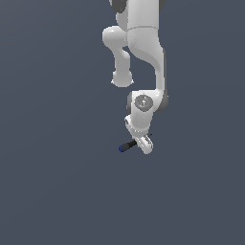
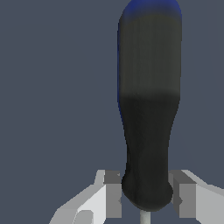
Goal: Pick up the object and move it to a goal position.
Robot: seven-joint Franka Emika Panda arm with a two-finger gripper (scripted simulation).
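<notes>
The screwdriver (image 2: 148,109) sits between the gripper's (image 2: 144,199) two fingers, its black handle reaching out past the fingertips to the blue end cap, its thin shaft running back toward the palm. The finger pads (image 2: 113,192) stand on either side of the handle's narrow end; they seem clamped on it, though contact is hard to confirm. In the exterior view, the screwdriver (image 1: 127,145) juts sideways from the gripper (image 1: 145,143) below the white arm (image 1: 143,57).

Screwdriver (image 2: 148,122): black handle, blue end cap, pale grey shaft stub in the wrist view. Gripper (image 2: 146,199): white body, grey finger pads (image 2: 113,194). Arm (image 1: 143,52): glossy white links with dark grey joint bands. Ground (image 1: 48,167): uniform slate blue-grey, unpatterned.
</notes>
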